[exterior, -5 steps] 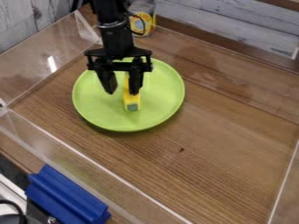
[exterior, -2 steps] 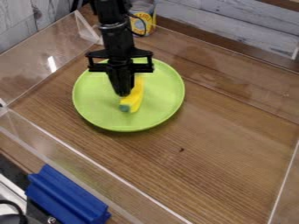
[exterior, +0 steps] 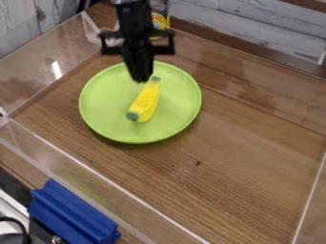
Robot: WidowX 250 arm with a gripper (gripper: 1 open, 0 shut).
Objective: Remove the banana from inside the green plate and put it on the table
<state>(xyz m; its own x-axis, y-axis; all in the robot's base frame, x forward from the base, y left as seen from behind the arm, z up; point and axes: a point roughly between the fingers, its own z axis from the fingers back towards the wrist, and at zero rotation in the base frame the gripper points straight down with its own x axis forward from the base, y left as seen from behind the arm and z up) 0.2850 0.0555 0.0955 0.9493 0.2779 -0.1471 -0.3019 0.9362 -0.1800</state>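
Nearest to the camera, you have a blue ridged block lying at the lower left corner, its top cut into parallel grooves. Beyond it the table shows a dark brown wood-grain surface, flat and matt, closed in by clear acrylic walls that catch glare along their edges.

Further back sits the green plate, round, lime-coloured, smooth plastic with a shallow raised rim. On its middle you will find the banana: small, curved and yellow with a darker greenish lower tip. It is lying flat on the plate, its upper end just under your gripper's fingertips. That lower tip touches the plate.

Your gripper is black and points steeply down directly above the banana. Its fingers are drawn fully together, just at the banana's upper end, and the fruit lies within the plate's outline.

Behind the arm, a can with a yellow label is partly hidden.
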